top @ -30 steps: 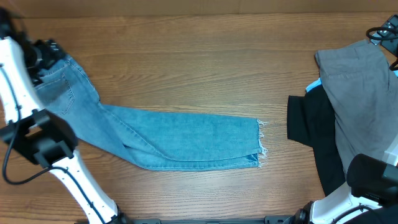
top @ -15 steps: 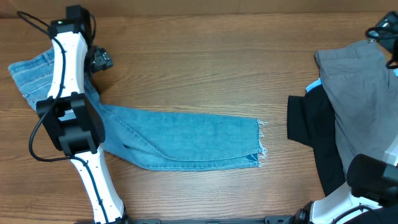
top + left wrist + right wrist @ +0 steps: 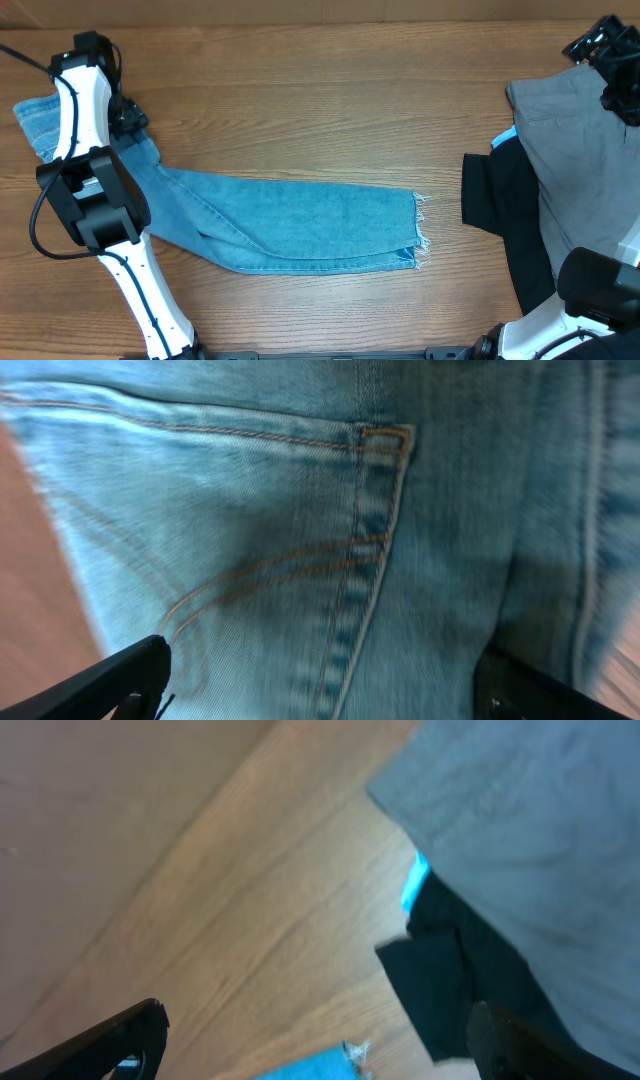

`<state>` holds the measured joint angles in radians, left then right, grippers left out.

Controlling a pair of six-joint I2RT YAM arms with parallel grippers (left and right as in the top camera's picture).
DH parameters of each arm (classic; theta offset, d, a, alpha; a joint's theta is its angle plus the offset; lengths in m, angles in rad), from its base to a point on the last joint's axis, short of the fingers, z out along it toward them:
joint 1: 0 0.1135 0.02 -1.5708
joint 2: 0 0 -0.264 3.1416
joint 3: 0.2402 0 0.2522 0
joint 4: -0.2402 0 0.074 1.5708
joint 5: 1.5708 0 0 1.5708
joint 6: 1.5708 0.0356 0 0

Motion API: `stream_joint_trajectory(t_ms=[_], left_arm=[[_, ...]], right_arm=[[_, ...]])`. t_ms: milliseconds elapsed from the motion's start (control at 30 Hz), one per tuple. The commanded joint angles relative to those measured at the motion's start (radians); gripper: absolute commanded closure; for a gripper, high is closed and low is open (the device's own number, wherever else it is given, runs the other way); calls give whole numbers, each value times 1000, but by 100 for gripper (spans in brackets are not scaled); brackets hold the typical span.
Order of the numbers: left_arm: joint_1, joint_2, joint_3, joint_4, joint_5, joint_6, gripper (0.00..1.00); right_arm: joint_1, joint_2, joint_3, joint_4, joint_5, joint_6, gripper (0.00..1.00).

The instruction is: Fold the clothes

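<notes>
The clothes on the wooden table are light blue denim jeans (image 3: 300, 225), with the waist at far left and the frayed leg hems (image 3: 418, 235) toward the middle. My left gripper (image 3: 128, 114) hovers over the waist end. In the left wrist view it (image 3: 320, 695) is open just above a stitched back pocket (image 3: 300, 550), with nothing between its fingers (image 3: 130, 678). My right gripper (image 3: 603, 58) is open at the far right above the grey garment (image 3: 575, 150). In the right wrist view it (image 3: 320, 1050) hangs high over bare wood, with a frayed hem (image 3: 320, 1070) below.
A black garment (image 3: 500, 215) lies partly under the grey one at the right edge, and a bright blue strip (image 3: 505, 138) shows between them. In the right wrist view the grey garment (image 3: 530, 830) and the black garment (image 3: 450, 980) lie to the right. Bare wood (image 3: 330, 110) runs behind the jeans.
My left arm swung from the far left edge toward the middle, then back left over the jeans' waist. The right gripper has come slightly further into view at top right. The jeans' legs lie unchanged.
</notes>
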<state>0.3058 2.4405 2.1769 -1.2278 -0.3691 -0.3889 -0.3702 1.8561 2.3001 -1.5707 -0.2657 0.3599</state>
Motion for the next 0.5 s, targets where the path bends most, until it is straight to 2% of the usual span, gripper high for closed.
stream_joint_trajectory(t_ms=[0, 200, 467], left_arm=[[-10, 36, -7, 28, 57, 48, 3], [-19, 37, 6, 53, 82, 53, 5], [-50, 37, 106, 29, 107, 55, 5]], right_arm=[[12, 0, 15, -43, -24, 6, 0], [50, 7, -65, -30, -24, 5, 0], [142, 7, -340, 161, -24, 5, 0]])
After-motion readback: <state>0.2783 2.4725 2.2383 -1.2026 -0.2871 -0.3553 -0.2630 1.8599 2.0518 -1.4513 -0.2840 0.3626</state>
